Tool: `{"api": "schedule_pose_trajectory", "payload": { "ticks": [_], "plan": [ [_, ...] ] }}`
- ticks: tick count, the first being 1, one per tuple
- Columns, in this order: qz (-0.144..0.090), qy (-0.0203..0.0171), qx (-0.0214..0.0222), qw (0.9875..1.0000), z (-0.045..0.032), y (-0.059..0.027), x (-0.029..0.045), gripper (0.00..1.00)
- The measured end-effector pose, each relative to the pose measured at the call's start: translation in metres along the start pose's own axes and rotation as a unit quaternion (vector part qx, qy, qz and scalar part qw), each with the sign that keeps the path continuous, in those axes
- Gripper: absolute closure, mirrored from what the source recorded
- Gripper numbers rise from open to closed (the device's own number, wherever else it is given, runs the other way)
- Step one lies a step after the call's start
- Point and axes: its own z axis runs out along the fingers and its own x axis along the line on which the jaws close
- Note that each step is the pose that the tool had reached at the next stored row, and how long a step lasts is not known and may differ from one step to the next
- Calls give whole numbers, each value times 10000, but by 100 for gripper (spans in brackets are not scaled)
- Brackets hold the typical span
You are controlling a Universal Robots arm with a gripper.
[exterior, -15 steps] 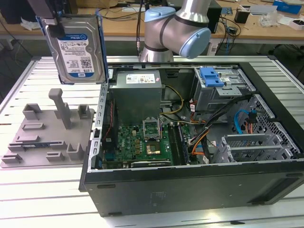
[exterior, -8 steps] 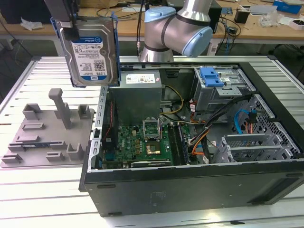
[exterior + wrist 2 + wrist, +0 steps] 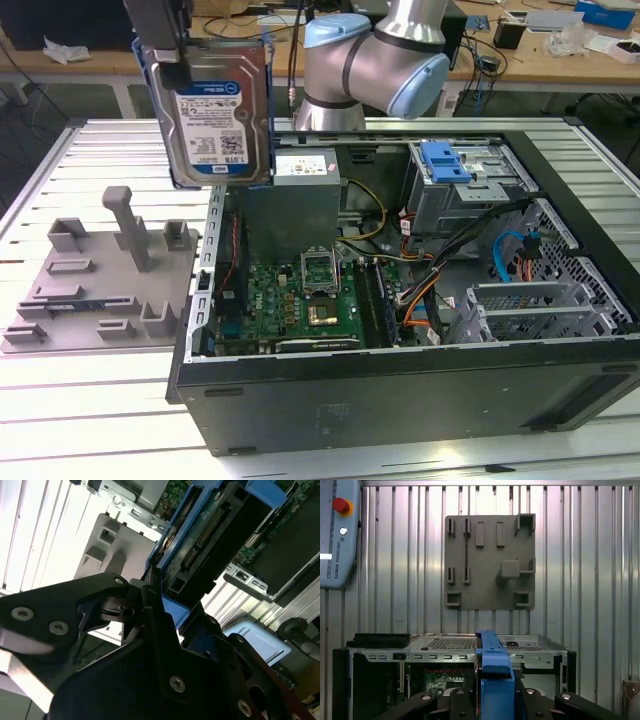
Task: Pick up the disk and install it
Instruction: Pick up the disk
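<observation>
Clamping of flat, rectangular silver disk [image 3: 218, 110], blue plastic frame at its edges, in partly closed black gripper [image 3: 172, 60]; held upright, aloft, near open boxy computer case [image 3: 400, 400] on ribbed metal table [image 3: 100, 140].

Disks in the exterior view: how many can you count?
1. The disk is held upright in the tool, in the air over the open computer case's edge at the exterior view's left. Others may be hidden inside the drive cage.

Blue-framed silver disk [image 3: 215, 110], grey plate [image 3: 100, 290], black computer case [image 3: 400, 405], ribbed silver table [image 3: 80, 425].
</observation>
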Motion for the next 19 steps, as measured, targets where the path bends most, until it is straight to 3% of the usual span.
{"api": "schedule_pose_trajectory", "payload": {
  "ticks": [19],
  "plan": [
    [-1, 1, -1, 10000, -22, -680, 355, 63]
  ]
}}
